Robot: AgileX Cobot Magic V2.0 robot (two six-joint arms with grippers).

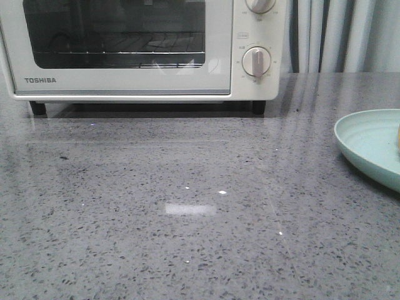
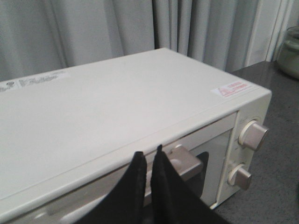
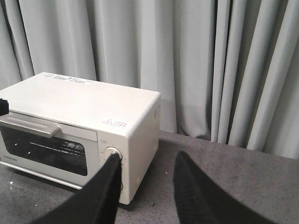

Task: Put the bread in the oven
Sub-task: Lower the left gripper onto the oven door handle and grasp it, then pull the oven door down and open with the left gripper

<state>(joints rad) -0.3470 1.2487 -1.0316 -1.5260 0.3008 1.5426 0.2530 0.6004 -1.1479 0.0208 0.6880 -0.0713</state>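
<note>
The white Toshiba oven [image 1: 219, 62] stands at the back of the grey counter, its glass door closed and the wire rack showing inside. Only a pale yellow sliver of the bread [image 1: 398, 139] shows, on a light-green plate [image 1: 365, 147] at the right edge of the front view. My left gripper [image 2: 148, 151] hovers at the oven's [image 2: 117, 107] top front edge. Its black fingers are pressed almost together, tips just over the silver door handle [image 2: 187, 161]. My right gripper [image 3: 147, 161] is open and empty above the counter, to the right of the oven [image 3: 70, 102].
Two round knobs [image 1: 257, 61] sit on the oven's right panel. Grey curtains [image 3: 210, 60] hang behind the counter. The counter beyond the oven's right side is bare. The speckled counter [image 1: 187, 219] stretches in front of the oven.
</note>
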